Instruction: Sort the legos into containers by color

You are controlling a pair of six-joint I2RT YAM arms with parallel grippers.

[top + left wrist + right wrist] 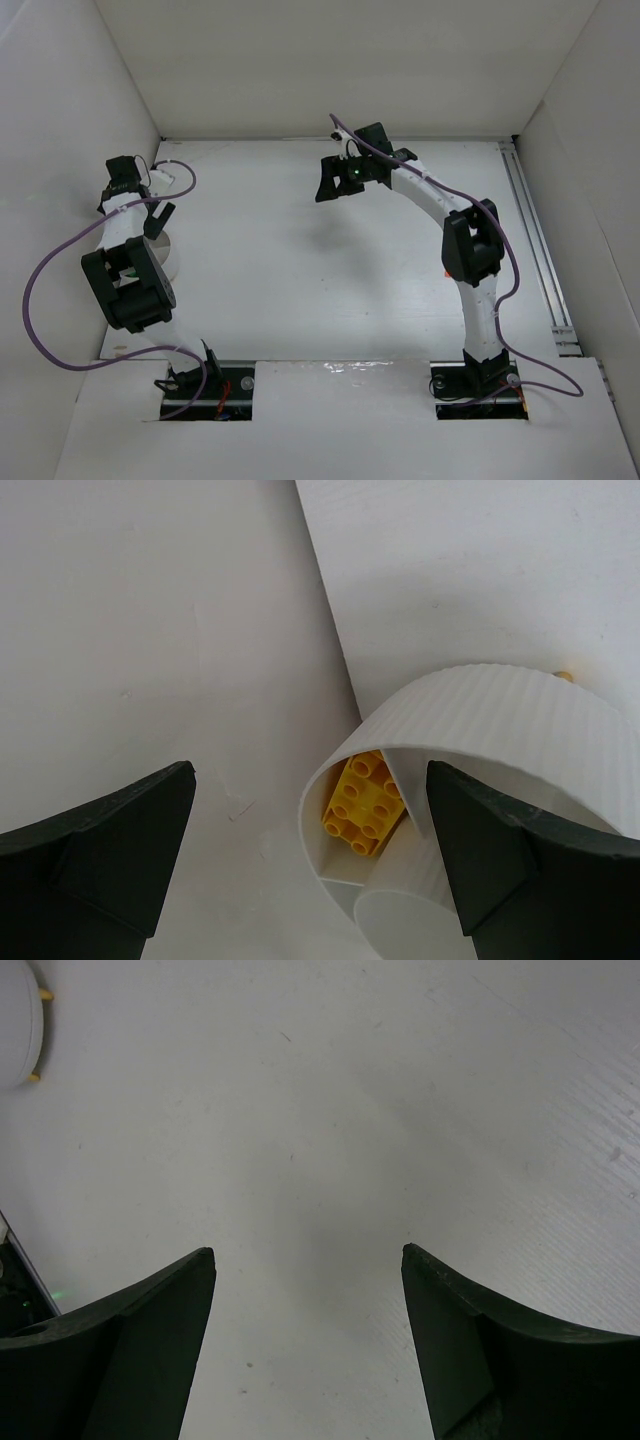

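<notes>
I have the left gripper (310,770) spread fully wide, the left arm (125,285) folded back on itself. The right gripper (308,1250) is parted too, the right arm (470,250) reaching forward and bent leftward.

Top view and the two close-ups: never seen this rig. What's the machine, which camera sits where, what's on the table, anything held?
The machine is a left arm and a right arm, bolted at the near edge of a white table. The wide picture comes from a fixed camera above and behind them. The other two come from a camera on each wrist, so the dark wedges at the bottom are that arm's own fingers. The left gripper is open, with a ribbed white cup below it and a yellow brick inside the cup. The right gripper is open above the table surface. Neither holds anything.
</notes>
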